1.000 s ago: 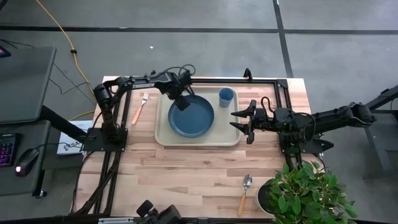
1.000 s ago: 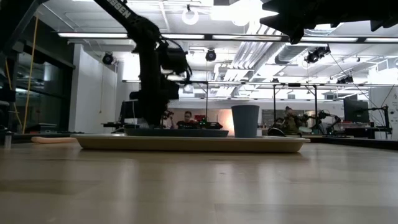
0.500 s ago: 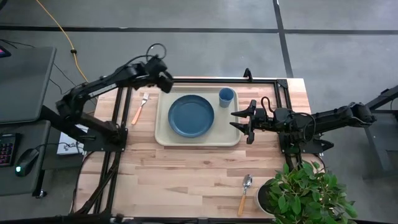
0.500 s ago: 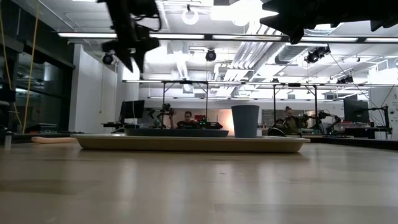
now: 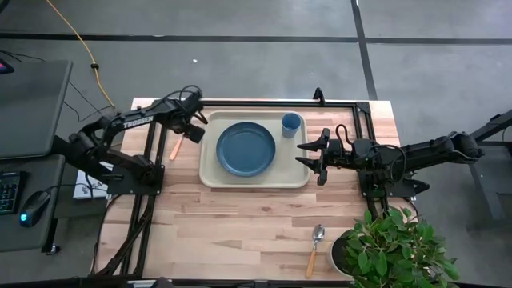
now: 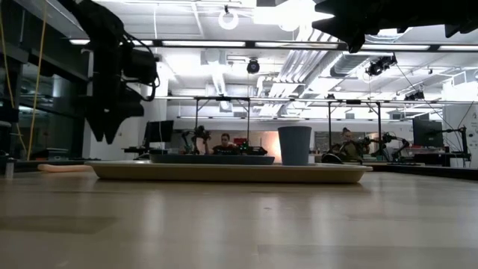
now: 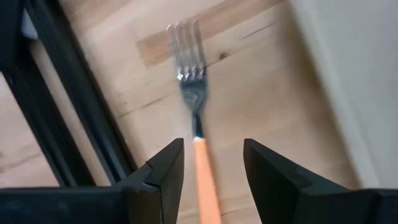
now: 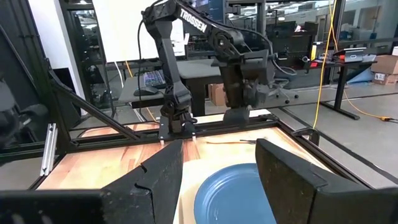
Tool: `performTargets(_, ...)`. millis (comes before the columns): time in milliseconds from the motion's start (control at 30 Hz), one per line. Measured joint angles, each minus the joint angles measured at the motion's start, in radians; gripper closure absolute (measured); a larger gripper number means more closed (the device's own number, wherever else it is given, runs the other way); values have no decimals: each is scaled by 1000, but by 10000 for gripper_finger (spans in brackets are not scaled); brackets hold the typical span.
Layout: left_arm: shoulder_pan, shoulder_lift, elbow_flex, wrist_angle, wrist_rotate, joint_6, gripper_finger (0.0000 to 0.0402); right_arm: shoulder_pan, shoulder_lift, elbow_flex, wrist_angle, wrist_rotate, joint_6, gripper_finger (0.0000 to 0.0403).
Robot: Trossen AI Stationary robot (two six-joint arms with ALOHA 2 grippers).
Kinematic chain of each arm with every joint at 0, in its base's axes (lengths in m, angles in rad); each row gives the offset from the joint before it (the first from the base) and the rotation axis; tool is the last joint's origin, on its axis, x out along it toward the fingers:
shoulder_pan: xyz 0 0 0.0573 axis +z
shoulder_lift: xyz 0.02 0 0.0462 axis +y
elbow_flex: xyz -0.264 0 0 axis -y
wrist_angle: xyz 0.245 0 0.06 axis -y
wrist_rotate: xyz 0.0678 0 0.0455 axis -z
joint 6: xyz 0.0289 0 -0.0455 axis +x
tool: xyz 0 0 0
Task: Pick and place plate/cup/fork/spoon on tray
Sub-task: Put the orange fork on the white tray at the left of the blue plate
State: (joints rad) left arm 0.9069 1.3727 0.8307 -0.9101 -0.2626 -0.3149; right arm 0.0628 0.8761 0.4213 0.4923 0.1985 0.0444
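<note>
The dark blue plate and the light blue cup stand on the cream tray. The fork lies flat on the table left of the tray, tines toward the far edge. My left gripper hovers open above it, and in the left wrist view its fingers stand on either side of the orange handle without touching. The spoon lies on the table near the front edge, right of centre. My right gripper waits open and empty at the tray's right rim.
A potted plant stands at the table's front right corner beside the spoon. Black frame rails run along the table's left and far edges, close to the fork. Bare wood lies between the tray and the front edge.
My left gripper has risen from the plate's far rim, gone toward the table's left edge past the tray's far left corner, and come down over the fork. The plate, cup and tray stay where they were.
</note>
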Motion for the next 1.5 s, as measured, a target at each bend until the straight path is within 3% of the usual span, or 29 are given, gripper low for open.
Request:
performTargets(233, -11, 90, 1, -13, -15, -57, 259, -1, 0, 0, 0, 0, 0, 210)
performTargets(367, -31, 162, 0, -6, -99, -93, 265, -1, 0, 0, -1, 0, 0, 210)
performTargets(600, -32, 265, 1, -3, -105, -97, 270, -1, 0, 0, -2, 0, 0, 210)
performTargets(1367, -19, 266, 0, 78, -109, -204, 271, -1, 0, 0, -2, -13, 2, 210)
performTargets(1500, -37, 266, -39, 164, -184, -249, 271, -1, 0, 0, -2, -12, 3, 210)
